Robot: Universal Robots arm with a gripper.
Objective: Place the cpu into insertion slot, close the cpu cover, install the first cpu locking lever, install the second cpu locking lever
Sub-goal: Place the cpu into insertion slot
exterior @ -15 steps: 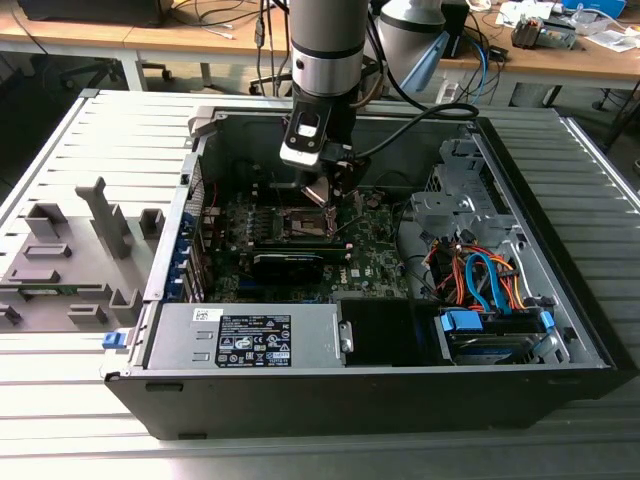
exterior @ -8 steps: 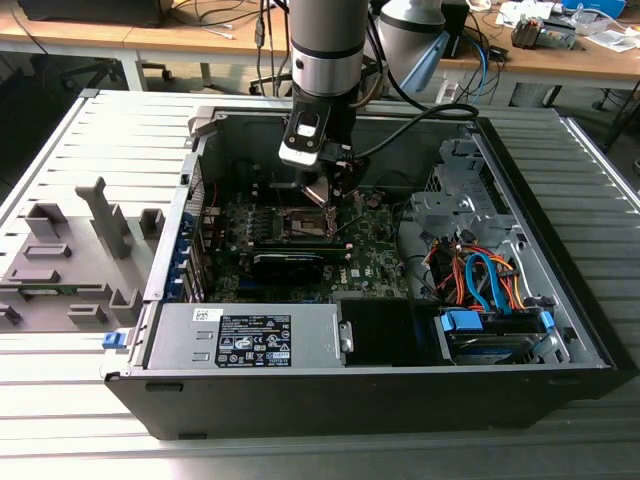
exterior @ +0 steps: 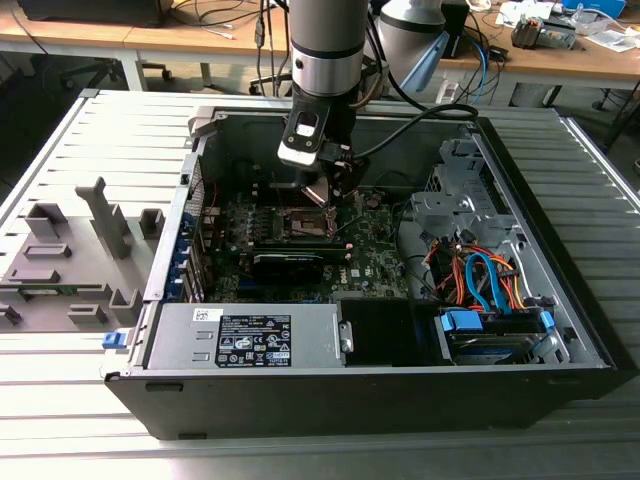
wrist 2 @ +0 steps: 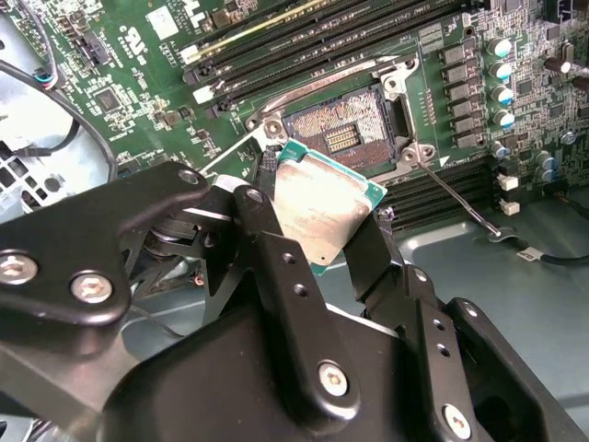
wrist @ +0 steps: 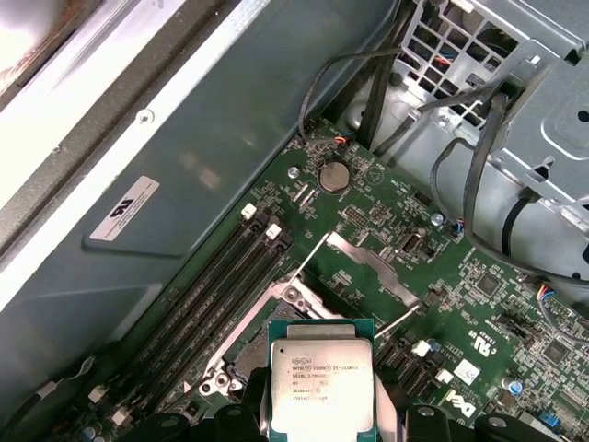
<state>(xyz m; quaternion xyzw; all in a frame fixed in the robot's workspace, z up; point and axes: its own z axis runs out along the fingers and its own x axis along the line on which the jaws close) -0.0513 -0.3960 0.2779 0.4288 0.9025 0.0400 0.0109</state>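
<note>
While our claw (wrist 2: 317, 241) pinches the cpu (wrist 2: 324, 204) by two opposite edges, we hold the chip tilted close above the insertion slot (wrist 2: 345, 124) — apart from it, not seated. We see that socket lying uncovered, its contacts showing, with a thin locking lever (wrist 2: 457, 200) swung out beside it. Around it spreads the green motherboard (wrist 2: 138, 55) — inside the open computer case (exterior: 300, 400) in the exterior view.
</note>
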